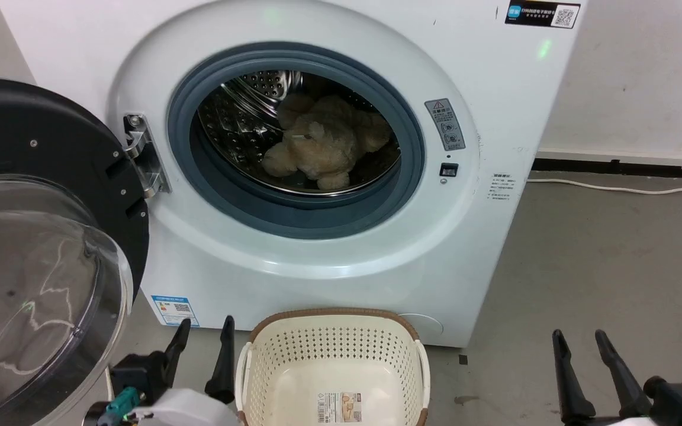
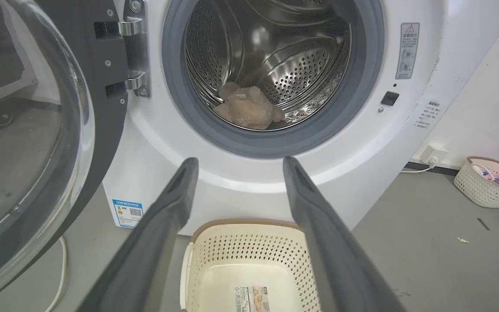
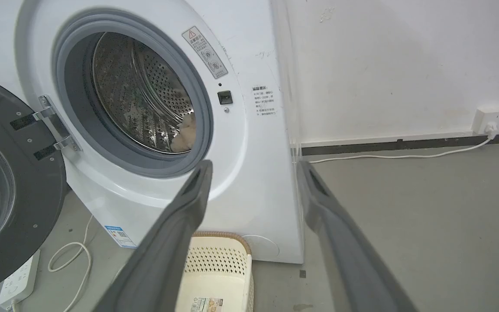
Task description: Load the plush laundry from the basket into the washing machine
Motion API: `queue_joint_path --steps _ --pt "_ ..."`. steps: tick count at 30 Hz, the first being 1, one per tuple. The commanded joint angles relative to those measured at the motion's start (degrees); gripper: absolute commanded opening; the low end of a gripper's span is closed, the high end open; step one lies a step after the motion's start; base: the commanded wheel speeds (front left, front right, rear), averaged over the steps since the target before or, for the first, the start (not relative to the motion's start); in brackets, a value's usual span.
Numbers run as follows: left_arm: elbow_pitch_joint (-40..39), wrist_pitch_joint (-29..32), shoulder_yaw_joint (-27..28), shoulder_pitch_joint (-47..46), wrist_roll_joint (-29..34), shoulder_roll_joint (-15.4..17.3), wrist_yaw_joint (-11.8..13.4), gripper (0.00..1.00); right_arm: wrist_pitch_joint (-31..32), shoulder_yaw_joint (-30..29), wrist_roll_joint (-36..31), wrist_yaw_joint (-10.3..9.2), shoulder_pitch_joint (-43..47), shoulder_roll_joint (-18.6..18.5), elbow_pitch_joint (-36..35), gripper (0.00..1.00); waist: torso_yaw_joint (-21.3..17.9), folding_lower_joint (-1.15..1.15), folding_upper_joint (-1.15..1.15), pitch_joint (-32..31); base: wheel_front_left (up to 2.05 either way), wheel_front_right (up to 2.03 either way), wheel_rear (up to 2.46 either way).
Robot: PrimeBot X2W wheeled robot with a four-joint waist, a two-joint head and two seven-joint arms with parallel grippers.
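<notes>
Plush laundry [image 1: 326, 145] lies inside the washing machine [image 1: 317, 266] drum [image 1: 240, 124], basket [image 1: 332, 349] empty on the floor [image 1: 584, 266]; left pincer [image 1: 207, 324] and right pincer [image 1: 578, 336] released, empty; loading looks done, so check no fur overhangs the gasket [image 1: 293, 219].

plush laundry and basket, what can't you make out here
Plush laundry: underside, behind the lower lip of the grey gasket in the head view; in the right wrist view the gasket covers most of it.
Basket: near end cut off by the head view's bottom edge; label print too small to read.
Washing machine: top cut off by the head view's upper edge.
</notes>
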Motion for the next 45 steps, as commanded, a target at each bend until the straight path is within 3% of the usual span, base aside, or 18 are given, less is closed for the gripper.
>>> queue_joint_path --steps 1,11,34,35,45 --pt "-0.5 -0.5 0.0 1.1 0.3 0.0 0.3 1.00 -0.4 0.0 0.3 0.05 1.1 0.0 0.3 1.00 0.0 0.00 0.00 0.0 0.00 0.00 0.00" --pt "-2.5 -2.5 -1.9 3.1 3.0 1.0 1.2 1.00 -0.5 0.8 1.3 0.05 1.7 0.0 1.7 1.00 0.1 0.00 0.00 0.2 0.00 0.00 0.00" --pt "-2.7 -2.8 -1.5 2.3 1.0 0.2 2.4 1.00 -0.6 1.4 1.7 0.05 0.7 0.0 2.7 1.00 0.3 0.00 0.00 0.3 0.00 0.00 0.00" --pt "-2.7 -2.2 -1.7 2.4 1.4 0.3 2.2 0.00 -0.4 1.4 1.5 0.00 0.9 0.0 2.5 0.00 0.3 0.00 0.00 0.4 0.00 0.00 0.00" --pt "-3.1 -1.6 -1.2 2.4 2.3 -0.1 1.9 0.00 0.1 1.4 0.8 0.00 0.6 0.0 2.2 0.00 0.2 0.00 0.00 0.5 0.00 0.00 0.00"
